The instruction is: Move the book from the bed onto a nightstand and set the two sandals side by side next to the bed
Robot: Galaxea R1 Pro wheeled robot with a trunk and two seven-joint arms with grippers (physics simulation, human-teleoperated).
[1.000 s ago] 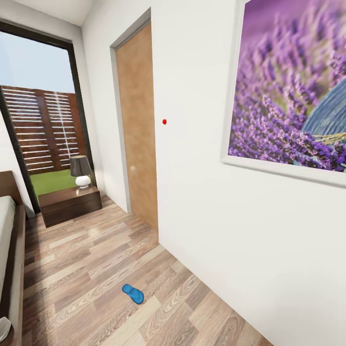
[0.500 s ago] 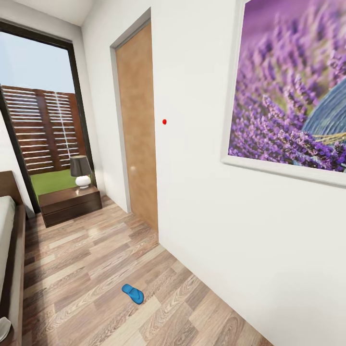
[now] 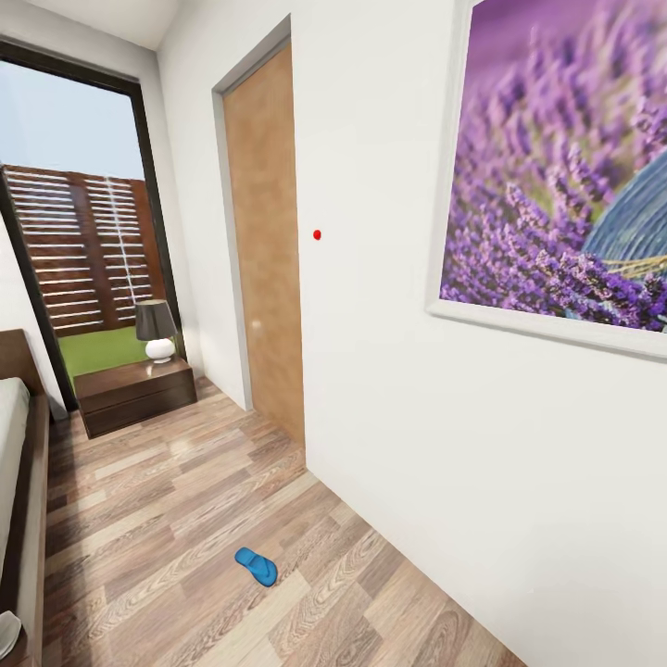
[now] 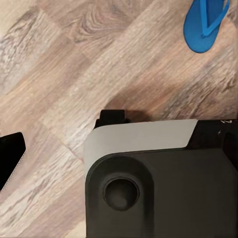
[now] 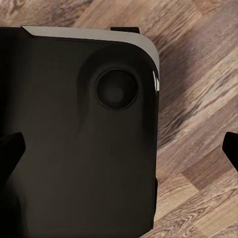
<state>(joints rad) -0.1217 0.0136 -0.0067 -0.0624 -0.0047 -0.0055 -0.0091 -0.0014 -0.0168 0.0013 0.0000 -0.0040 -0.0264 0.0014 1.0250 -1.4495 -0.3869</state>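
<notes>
A blue sandal is lying flat on the wood floor, out in front of the robot. The left wrist view is showing a blue sandal on the floor beyond the robot's dark base. The bed is sitting at the left, with the nightstand past it. I cannot tell if the grippers are wide or narrow.

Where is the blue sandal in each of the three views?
Head view: one sandal lies on the plank floor, low and left of centre, between bed and wall.
Left wrist view: a sandal at the upper right corner, partly cut off.
Right wrist view: not in it.
Shared landmark: the plank floor.
</notes>
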